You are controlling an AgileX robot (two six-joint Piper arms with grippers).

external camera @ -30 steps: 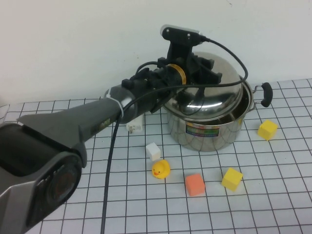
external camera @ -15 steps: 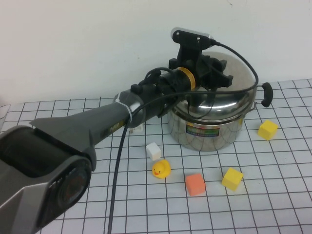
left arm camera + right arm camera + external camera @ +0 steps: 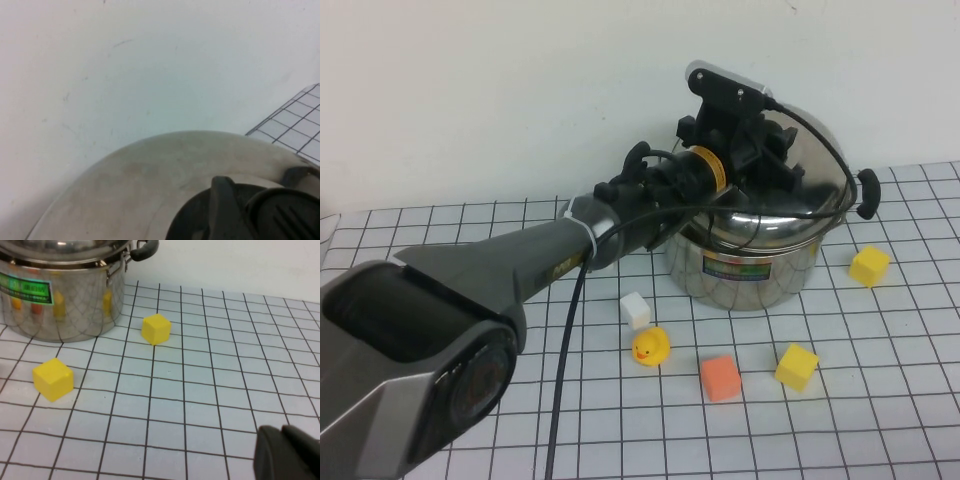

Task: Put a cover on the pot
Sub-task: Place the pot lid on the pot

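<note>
The steel pot (image 3: 790,262) with a colourful label stands at the back right of the gridded table, with a black handle (image 3: 865,192) on its right side. My left gripper (image 3: 765,150) reaches over it and is shut on the black knob (image 3: 282,215) of the domed steel lid (image 3: 815,190). The lid sits slightly tilted on the pot's rim. In the left wrist view the lid's dome (image 3: 150,190) fills the lower part. The right wrist view shows the pot (image 3: 60,295) with the lid's edge (image 3: 65,247) on top. My right gripper (image 3: 287,452) hangs low over the table to the pot's right, fingers together and empty.
On the table in front of the pot lie a white cube (image 3: 634,310), a yellow duck (image 3: 649,348), an orange cube (image 3: 719,378) and a yellow cube, with another yellow cube to the pot's right. The yellow cubes also show in the right wrist view (image 3: 53,378) (image 3: 156,329). A white wall stands close behind the pot.
My left arm has carried the lid to the right, from overhanging the pot's left side to sitting nearly centred over the pot.
</note>
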